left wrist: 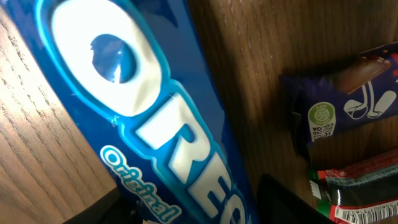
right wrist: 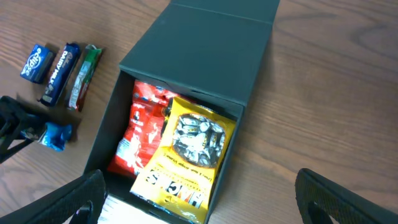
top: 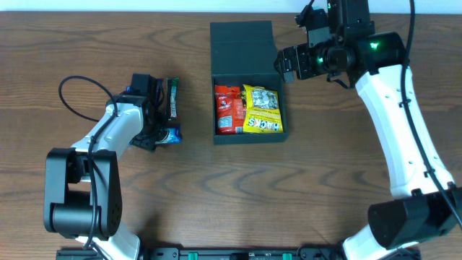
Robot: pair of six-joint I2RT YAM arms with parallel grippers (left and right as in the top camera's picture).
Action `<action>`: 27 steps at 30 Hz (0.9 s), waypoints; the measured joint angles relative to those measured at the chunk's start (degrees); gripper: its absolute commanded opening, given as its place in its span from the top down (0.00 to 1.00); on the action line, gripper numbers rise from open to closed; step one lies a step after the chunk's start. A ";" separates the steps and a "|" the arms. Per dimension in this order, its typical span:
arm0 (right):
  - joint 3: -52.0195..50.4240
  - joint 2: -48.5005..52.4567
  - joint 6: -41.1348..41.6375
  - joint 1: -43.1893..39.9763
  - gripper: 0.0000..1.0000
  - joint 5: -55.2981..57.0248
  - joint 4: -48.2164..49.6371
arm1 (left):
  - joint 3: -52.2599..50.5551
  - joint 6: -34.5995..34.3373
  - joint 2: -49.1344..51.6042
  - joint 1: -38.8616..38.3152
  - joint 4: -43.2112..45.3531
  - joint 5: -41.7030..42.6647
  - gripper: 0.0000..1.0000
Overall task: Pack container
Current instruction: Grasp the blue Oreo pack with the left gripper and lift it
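Overhead, the dark teal-black matte cardboard container (top: 242, 45) sits mid-table, flap open, a red packet (top: 228, 108) and a yellow packet (top: 261, 110) inside; left wrist view: a blue Oreo wrapper (left wrist: 155, 112) lies between the fingers (left wrist: 283, 202) of the left gripper (left wrist: 186, 210) (clamped or not, I cannot tell); right wrist view: the right gripper (right wrist: 205, 202) holds its jaws wide above the container.

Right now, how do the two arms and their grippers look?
The left arm and right arm have white shells and black joints. The left gripper and right gripper are black. Each carries a black cable; the right shows a green light.
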 measured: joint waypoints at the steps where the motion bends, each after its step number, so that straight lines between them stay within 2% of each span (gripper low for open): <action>1: 0.00 0.00 0.00 0.00 0.03 0.04 0.00 | 0.00 0.15 0.00 0.00 0.00 0.00 0.45; 6: 0.00 0.00 0.00 0.00 0.03 0.15 0.00 | 0.00 1.88 0.00 0.00 -0.24 0.02 0.48; 10: 0.00 0.00 0.00 0.00 0.03 0.15 0.00 | 0.00 3.02 0.00 0.00 -1.11 -0.02 0.55; 17: 0.00 0.00 0.00 0.00 0.03 0.15 0.00 | 0.00 6.49 -0.02 0.00 -1.33 0.00 0.53; 27: 0.00 0.00 0.00 0.00 0.03 0.17 0.00 | 0.00 15.28 -0.50 0.00 -1.60 -0.42 0.58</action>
